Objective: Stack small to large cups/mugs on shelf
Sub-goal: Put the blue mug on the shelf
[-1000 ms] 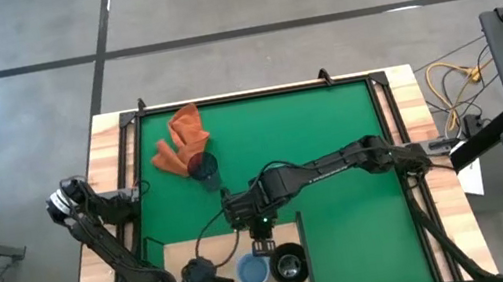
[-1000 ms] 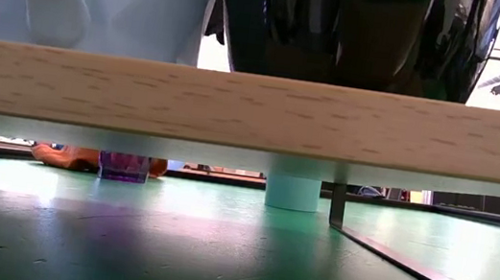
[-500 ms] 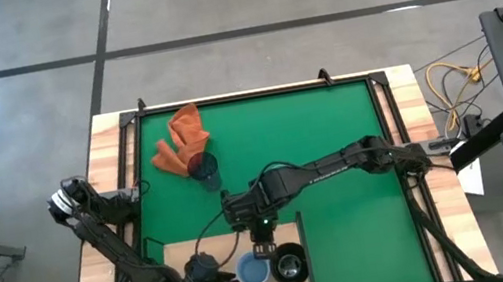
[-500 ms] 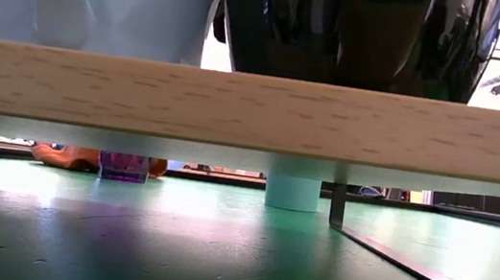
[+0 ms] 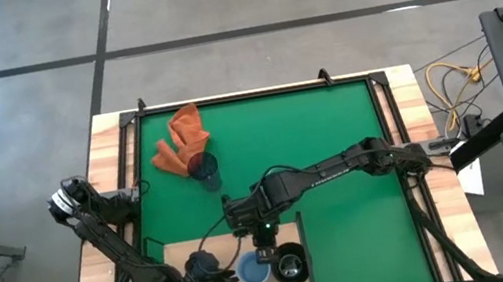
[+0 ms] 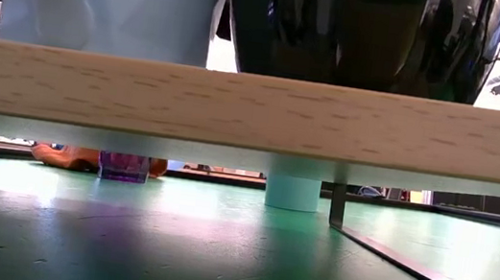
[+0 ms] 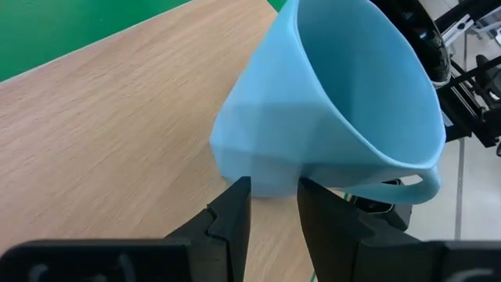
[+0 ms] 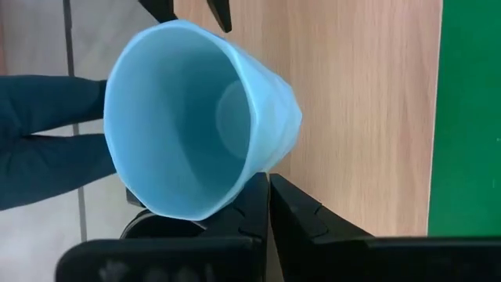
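High view, right pincer (image 5: 268, 256) moved closer over light blue mug (image 5: 251, 274)

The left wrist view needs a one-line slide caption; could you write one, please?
Left gripper poised, fingers apart, at the base of the light blue mug on the wooden shelf.

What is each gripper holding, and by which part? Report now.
Cannot be told. The right gripper is shut beside the light blue mug; the left gripper, open, sits at its base. Neither clearly grips it.
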